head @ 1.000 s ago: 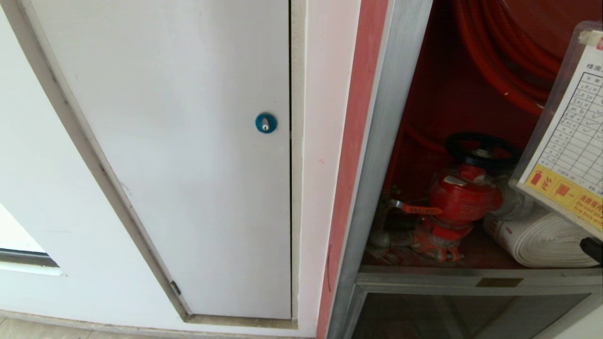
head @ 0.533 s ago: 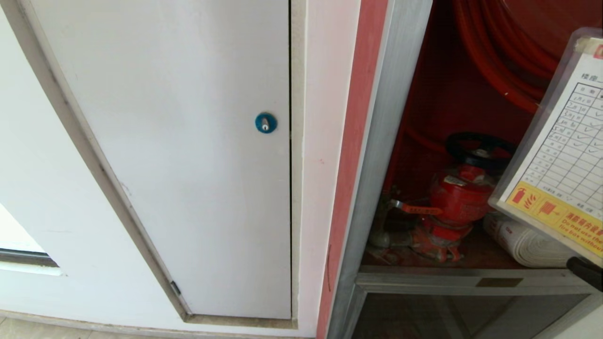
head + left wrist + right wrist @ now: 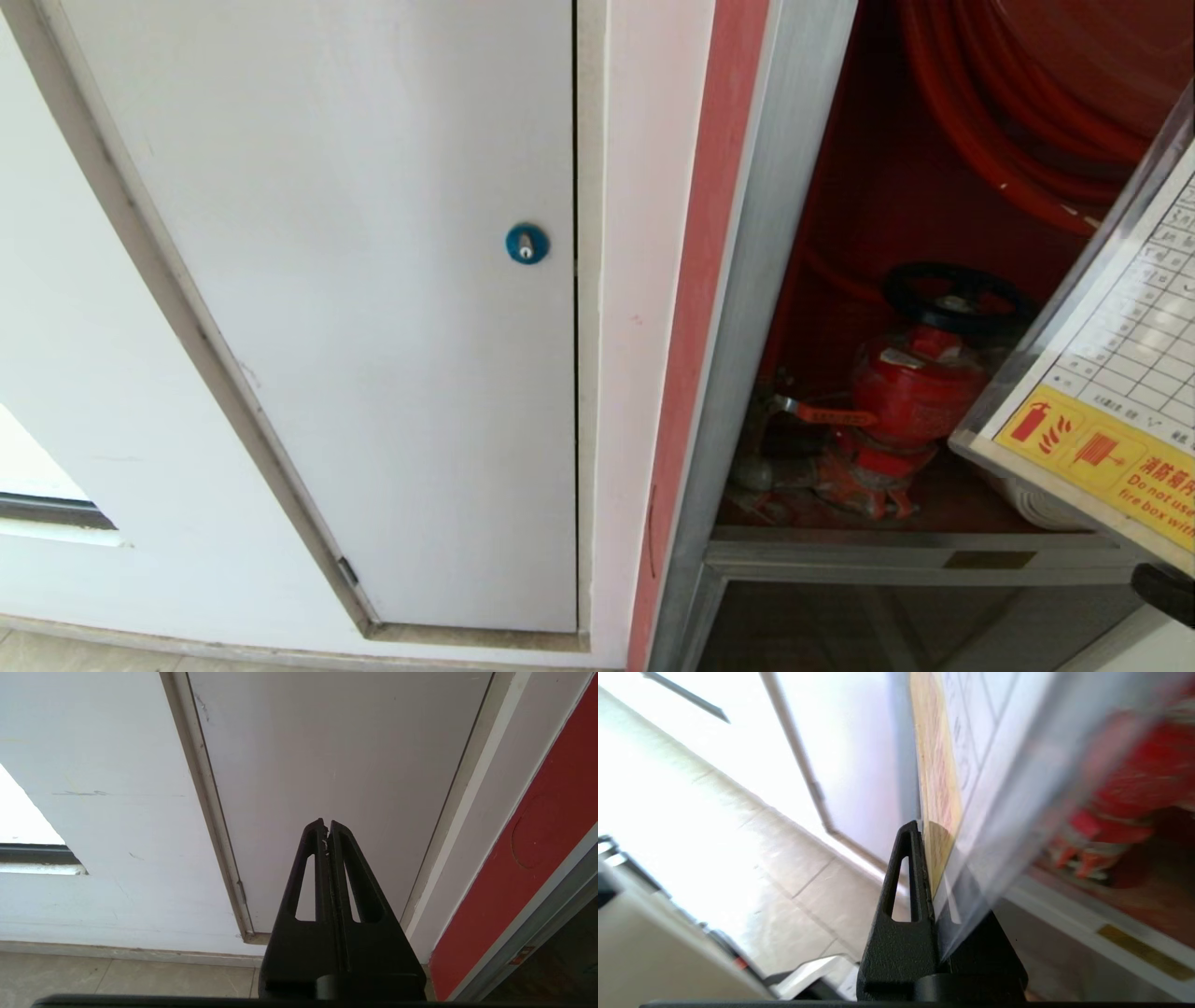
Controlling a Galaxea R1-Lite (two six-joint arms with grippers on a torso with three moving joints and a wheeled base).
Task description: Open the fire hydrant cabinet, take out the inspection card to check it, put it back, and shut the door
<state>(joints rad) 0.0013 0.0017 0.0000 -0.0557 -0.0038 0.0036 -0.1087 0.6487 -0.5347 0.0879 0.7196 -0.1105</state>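
Open red cabinet (image 3: 868,215) frames card (image 3: 1111,392) pinched at its edge by right tool (image 3: 927,858).

right end effector (image 3: 927,858) clamped, left end effector (image 3: 327,833) closed

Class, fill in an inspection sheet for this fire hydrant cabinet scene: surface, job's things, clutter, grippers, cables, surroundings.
Surface: cabinet shelf, metal-edged, red valve standing on it.
Job's things: fire hydrant cabinet open; inspection card in clear sleeve, tilted, in front of the opening; door not seen.
Clutter: nothing seen.
Grippers: right gripper shut on the card's lower edge; left gripper shut, empty, facing the white panel.
Cables: none; red hose coiled above the valve.
Surroundings: blue lock, white wall, tiled floor.
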